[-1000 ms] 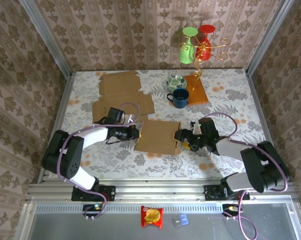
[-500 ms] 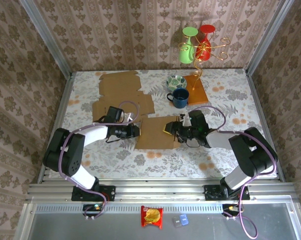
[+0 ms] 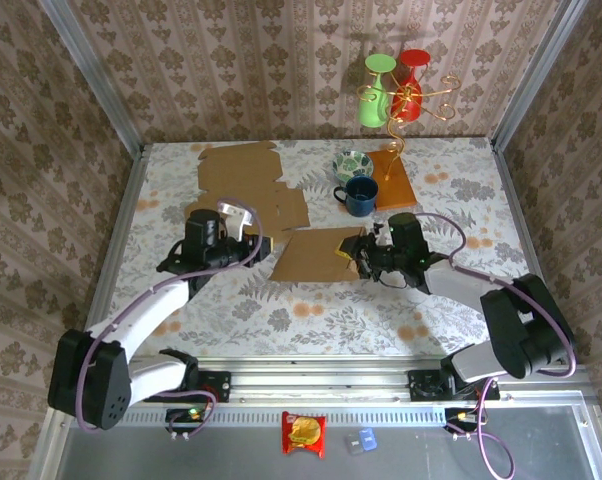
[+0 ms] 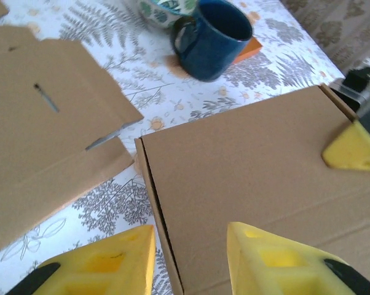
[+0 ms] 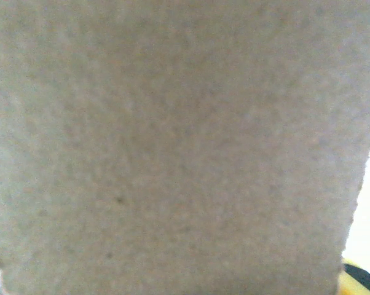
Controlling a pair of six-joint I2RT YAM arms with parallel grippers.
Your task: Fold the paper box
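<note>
**A:** Starting on the left side of the table [image 3: 461, 200], the left claw [image 4: 190, 233] is raised, and the wrist view shows its two yellow fingers [image 4: 99, 267] clearly apart. That's an open claw with nothing pinched.

**B:** And the left edge of the paper box [image 3: 316, 258] runs up through that gap, with one finger on each side of the fold line. I can't see either pad pressing on it.

**A:** Behind that arm, toward the far-left corner, a flat cardboard sheet [image 3: 243, 185] lies spread on the table, slits and flaps showing.

**B:** Now to the middle. The paper box is about halfway between the near and far edges, a brown panel facing up, just beside the flat cardboard sheet's near flap.

**A:** At its right edge is the right claw [image 3: 351, 253]. From the left wrist view, one of its yellow fingertips [image 4: 351, 153] lies on top of the box's far corner.

**B:** Is it clamped, though? The right wrist camera has blurred cardboard pressed close against it and only a sliver of yellow at the lower corner. I can't tell whether that claw is closed on the panel.

**A:** Further right and back, a blue mug [image 3: 361, 195] stands upright, with a patterned bowl [image 3: 350, 163] just behind it and an orange board [image 3: 394, 178] beside them.

**B:** And at the far edge there's a gold wire stand [image 3: 406, 100] carrying a green glass and a red one.
</note>
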